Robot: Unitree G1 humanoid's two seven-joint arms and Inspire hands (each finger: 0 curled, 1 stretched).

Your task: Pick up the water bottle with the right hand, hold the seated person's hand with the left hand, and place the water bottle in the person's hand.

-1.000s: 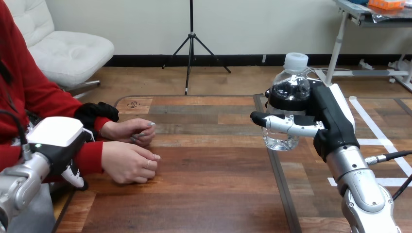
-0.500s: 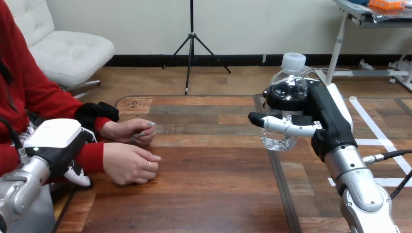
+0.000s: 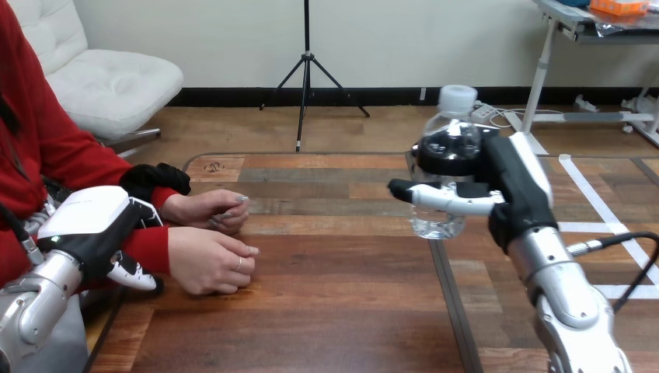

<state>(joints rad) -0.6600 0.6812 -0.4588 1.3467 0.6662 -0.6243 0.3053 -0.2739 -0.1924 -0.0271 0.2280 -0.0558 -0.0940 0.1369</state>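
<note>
table (image 3: 326, 311): wooden; giver and receiver are well apart across it.
right hand (image 3: 517, 186): fingers and thumb wrapped round the water bottle (image 3: 449, 124), carried upright above the table at the view's right.
left hand (image 3: 85, 225): beside the red sleeve, just behind the person's nearer hand (image 3: 206, 260); its grip cannot be told.
person's nearer hand: knuckles up, fingers folded, on the table.
hazard: a folded, unturned hand cannot receive the water bottle. release there would likely drop it, and its smooth wall may slip during travel.

A pale wall (image 3: 194, 39) with a black baseboard (image 3: 373, 95) backs the wood floor (image 3: 233, 128) — a white padded chair (image 3: 116, 81) at left, a black tripod (image 3: 305, 66) mid-room, a white-legged stand (image 3: 542, 70) at right.
</note>
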